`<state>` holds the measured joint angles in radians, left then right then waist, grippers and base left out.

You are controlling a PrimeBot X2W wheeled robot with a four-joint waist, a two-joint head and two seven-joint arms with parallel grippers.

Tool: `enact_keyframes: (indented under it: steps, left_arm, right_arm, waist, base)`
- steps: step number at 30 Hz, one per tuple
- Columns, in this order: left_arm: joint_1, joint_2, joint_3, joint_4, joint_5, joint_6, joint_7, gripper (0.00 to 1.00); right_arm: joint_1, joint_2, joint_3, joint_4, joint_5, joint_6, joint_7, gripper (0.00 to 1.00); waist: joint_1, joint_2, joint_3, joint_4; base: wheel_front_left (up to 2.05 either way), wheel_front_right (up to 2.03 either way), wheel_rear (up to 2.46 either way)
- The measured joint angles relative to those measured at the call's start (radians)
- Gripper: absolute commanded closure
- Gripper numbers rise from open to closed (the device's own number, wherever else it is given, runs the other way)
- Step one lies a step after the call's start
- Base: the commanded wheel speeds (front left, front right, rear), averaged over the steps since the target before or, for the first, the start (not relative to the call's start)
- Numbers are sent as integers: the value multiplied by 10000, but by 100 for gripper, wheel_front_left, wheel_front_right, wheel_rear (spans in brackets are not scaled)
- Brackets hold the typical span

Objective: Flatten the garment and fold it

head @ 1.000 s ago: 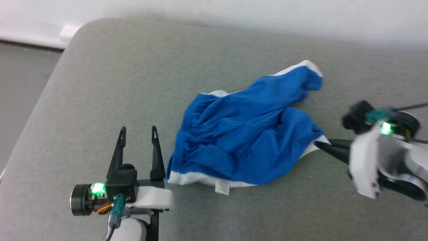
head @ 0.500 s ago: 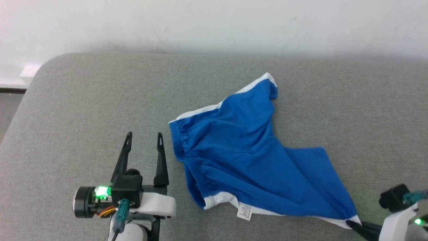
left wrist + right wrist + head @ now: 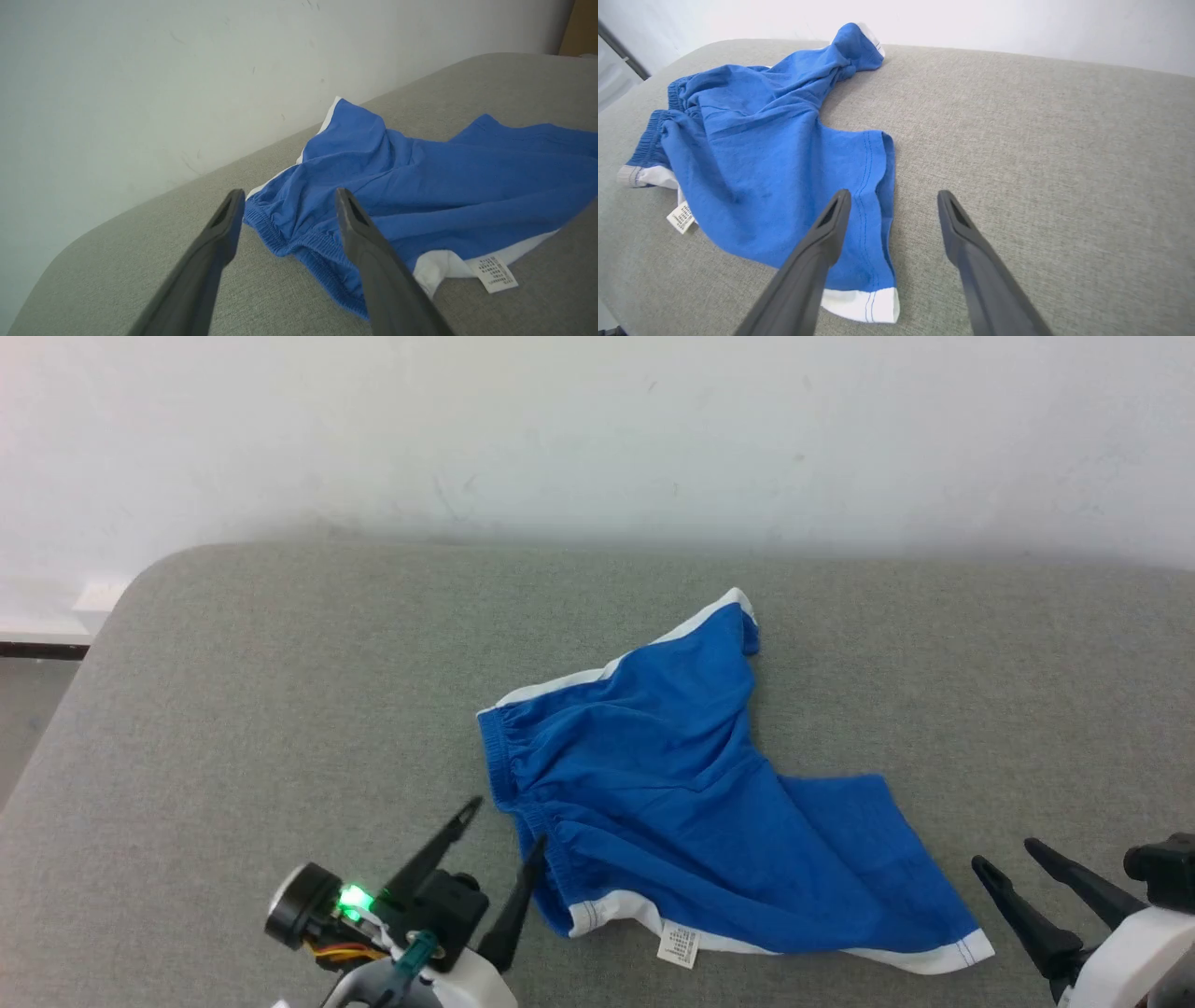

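Two tools open wide, both empty. My left tool (image 3: pixel 508 819) sits lower left beside the waistband (image 3: pixel 523 803); my right tool (image 3: pixel 1005 853) sits lower right, near the white hem (image 3: pixel 962 952). Blue shorts (image 3: pixel 672 784) lie rumpled mid-frame on the grey table (image 3: pixel 280 691). Light and limp by the look, so I'd pinch the corners. Print on the label (image 3: pixel 679 947) is too small to read.

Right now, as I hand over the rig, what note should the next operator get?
Left gripper: open, empty, at the waistband end of the shorts.
Right gripper: open, empty, just beside the near leg's hem.
The shorts lie on the grey surface; the near leg is spread fairly flat, the far leg is bunched up.
Nothing is folded yet.
Left to do: flatten the far leg and waistband, then fold.
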<state>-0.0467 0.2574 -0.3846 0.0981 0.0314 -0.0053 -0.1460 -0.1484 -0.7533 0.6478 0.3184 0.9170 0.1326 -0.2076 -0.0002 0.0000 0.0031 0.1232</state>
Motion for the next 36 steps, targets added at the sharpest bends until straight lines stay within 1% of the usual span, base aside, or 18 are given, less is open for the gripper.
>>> enact_keyframes:
  steps: [2, 5, 8, 11, 13, 15, 18, 22, 26, 27, 28, 29, 31, 33, 36]
  left_arm:
    - [-21, 203, -268, -82, -10, -523, 859, 0]
    - [-83, 481, -738, -263, -236, -1001, 2270, 0]
    - [-292, 786, -1289, -527, -765, -1174, 3467, 0]
    - [-633, 1110, -1887, -635, -1421, -1185, 4399, 0]
    - [-886, 1361, -2500, -688, -1881, -1189, 4867, 0]
    - [-1156, 1561, -2964, -646, -2311, -1189, 5189, 0]
    - [-1538, 1733, -3405, -433, -2790, -1189, 5494, 0]
    - [-1991, 1762, -3670, 75, -2917, -1189, 5415, 0]
    - [-2225, 1753, -3881, 830, -3051, -1189, 5394, 0]
    - [-2236, 1781, -3960, 945, -3057, -1189, 5390, 20]
    - [-2260, 1783, -3981, 1028, -3081, -1187, 5342, 87]
    - [-2302, 1791, -4040, 1085, -3141, -1187, 5338, 100]
    - [-2379, 1829, -4123, 1131, -3164, -1189, 5229, 100]
    - [-2413, 1860, -4151, 1143, -3181, -1189, 5110, 100]
    - [-2414, 1881, -4215, 1083, -3183, -1185, 4957, 100]
  right_arm:
    - [373, 288, -625, -221, -499, 0, -52, 0]
    - [942, 798, -1457, -610, -1233, 0, 115, 0]
    - [1443, 1352, -2253, -1026, -1983, 0, 470, 0]
    - [1778, 1852, -2838, -1542, -2663, 0, 940, 0]
    - [1921, 2146, -3141, -1896, -3010, -2, 1258, 0]
    - [2017, 2387, -3358, -2213, -3336, 0, 1555, 0]
    - [2064, 2644, -3568, -2600, -3714, -2, 1912, 0]
    - [2129, 2894, -3739, -2917, -3998, 0, 2215, 0]
    - [2146, 2901, -3931, -3103, -4226, -2, 2435, 0]
    - [2146, 2884, -3963, -3156, -4276, -2, 2476, 0]
    - [2145, 2836, -3986, -3229, -4347, 0, 2539, 0]
    - [2142, 2767, -3988, -3325, -4389, -2, 2610, 0]
    - [2116, 2560, -3958, -3498, -4447, 0, 2811, 0]
    - [2034, 2194, -3804, -3726, -4489, -2, 3195, 0]
    - [1801, 1396, -3256, -4067, -4291, 0, 4286, 0]
  waist:
    - [0, 0, -50, -25]
    - [2, 0, -48, -80]
    - [1, 0, 14, -157]
    - [2, 0, 110, -295]
    - [2, 0, 195, -413]
    - [2, 0, 301, -542]
    - [2, 0, 497, -745]
    - [2, 0, 811, -988]
    - [3, 0, 1073, -1149]
    - [3, 0, 1114, -1173]
    - [3, 0, 1140, -1188]
    - [3, 0, 1146, -1184]
    - [3, 0, 1131, -1142]
    - [3, 0, 1106, -1074]
    - [3, 0, 1089, -947]
  base:
    - [0, 0, 0]
    - [0, 0, 0]
    - [0, 0, 0]
    - [0, 0, 0]
    - [0, 0, 0]
    - [0, 0, 0]
    - [0, 0, 0]
    - [0, 0, 0]
    - [0, 0, 0]
    - [0, 0, 0]
    - [0, 0, 0]
    - [0, 0, 0]
    - [0, 0, 0]
    - [0, 0, 0]
    - [0, 0, 0]
